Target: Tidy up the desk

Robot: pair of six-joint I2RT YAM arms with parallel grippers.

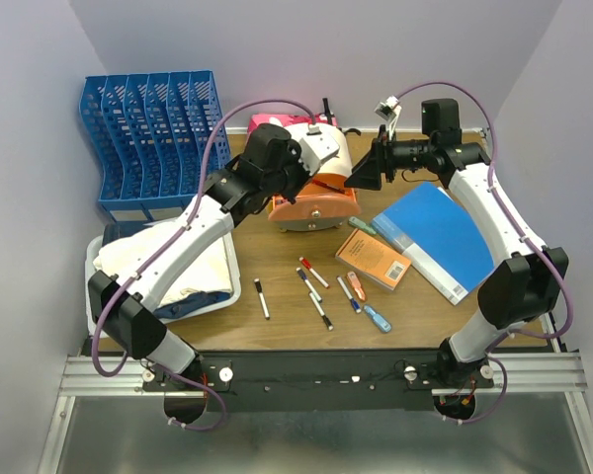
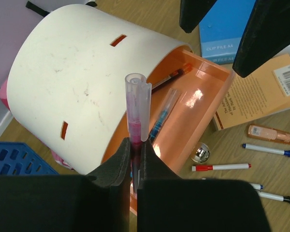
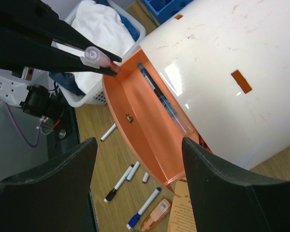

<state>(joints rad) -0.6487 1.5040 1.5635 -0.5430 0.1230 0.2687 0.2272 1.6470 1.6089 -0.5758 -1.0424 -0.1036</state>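
The desk (image 1: 425, 321) is a brown wood top. An orange drawer (image 1: 311, 209) stands open under a white curved cover (image 1: 328, 148) at the middle back. My left gripper (image 1: 318, 185) is shut on a pink pen with a clear cap (image 2: 137, 111), held upright over the drawer (image 2: 195, 104). A blue pen (image 3: 162, 99) lies inside the drawer (image 3: 135, 125). My right gripper (image 3: 137, 145) is open and empty, just right of the drawer (image 1: 361, 176). Several markers (image 1: 316, 291) lie loose in the middle of the desk.
A blue file rack (image 1: 153, 138) stands at the back left. A white tray with cloth (image 1: 168, 267) is on the left. An orange book (image 1: 374, 259) and a blue folder (image 1: 435, 237) lie on the right. A peach highlighter (image 2: 271, 134) and a red marker (image 2: 221, 167) lie near the drawer's silver knob (image 2: 201, 152).
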